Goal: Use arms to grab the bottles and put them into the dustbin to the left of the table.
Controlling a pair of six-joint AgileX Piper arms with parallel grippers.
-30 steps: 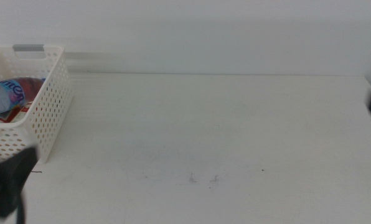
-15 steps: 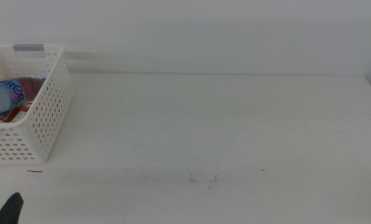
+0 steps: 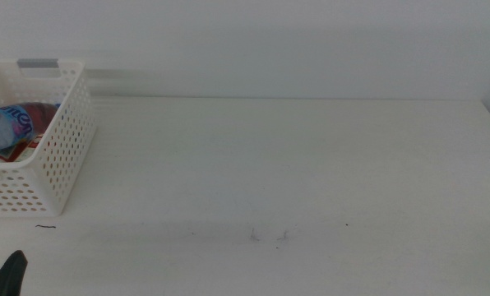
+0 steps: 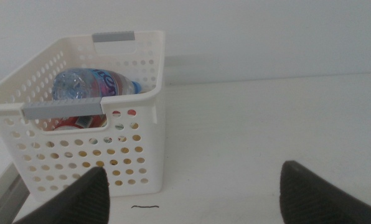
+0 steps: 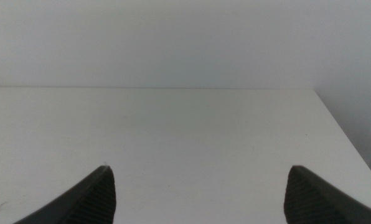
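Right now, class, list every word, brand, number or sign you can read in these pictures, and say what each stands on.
None can be read.
Clear-blue plastic water bottle lying in the white perforated plastic basket: pink and blue label, print too blurred to read.
Red item beneath it: red and white markings, mostly hidden, unreadable.
White tabletop: only small dark scuffs, no writing.
Left gripper and right gripper: open, unmarked.

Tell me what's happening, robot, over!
Left gripper open, empty, near the basket. Right gripper open, empty, over bare table. Water bottle and a red item lie inside the basket. Nothing in the way.
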